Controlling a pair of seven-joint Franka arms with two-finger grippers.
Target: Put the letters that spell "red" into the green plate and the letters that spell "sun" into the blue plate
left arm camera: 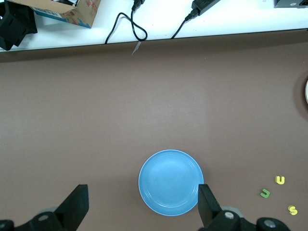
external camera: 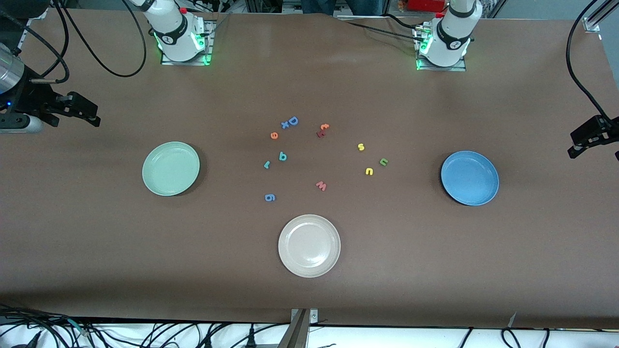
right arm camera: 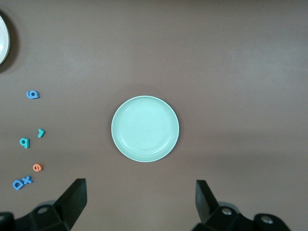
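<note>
The green plate (external camera: 170, 168) (right arm camera: 145, 128) lies toward the right arm's end, the blue plate (external camera: 469, 177) (left arm camera: 171, 182) toward the left arm's end. Between them lie the teal r (external camera: 267, 165) (right arm camera: 41, 133), teal d (external camera: 282, 155) (right arm camera: 24, 142) and orange e (external camera: 274, 135) (right arm camera: 37, 167). Closer to the blue plate are the yellow s (external camera: 361, 147) (left arm camera: 292, 210), green u/n (external camera: 383, 162) (left arm camera: 264, 193) and yellow u/n (external camera: 369, 171) (left arm camera: 280, 180). My right gripper (external camera: 94, 115) (right arm camera: 140, 187) hangs open and empty over bare table beside the green plate. My left gripper (external camera: 573, 144) (left arm camera: 143, 197) hangs open and empty beside the blue plate.
A cream plate (external camera: 309, 245) sits nearest the front camera. Among the letters also lie a blue D (external camera: 293, 121), blue x (external camera: 285, 124), orange t (external camera: 324, 127), a dark red letter (external camera: 320, 133), pink w (external camera: 321, 185) and blue g (external camera: 270, 197). Cables run along the table edges.
</note>
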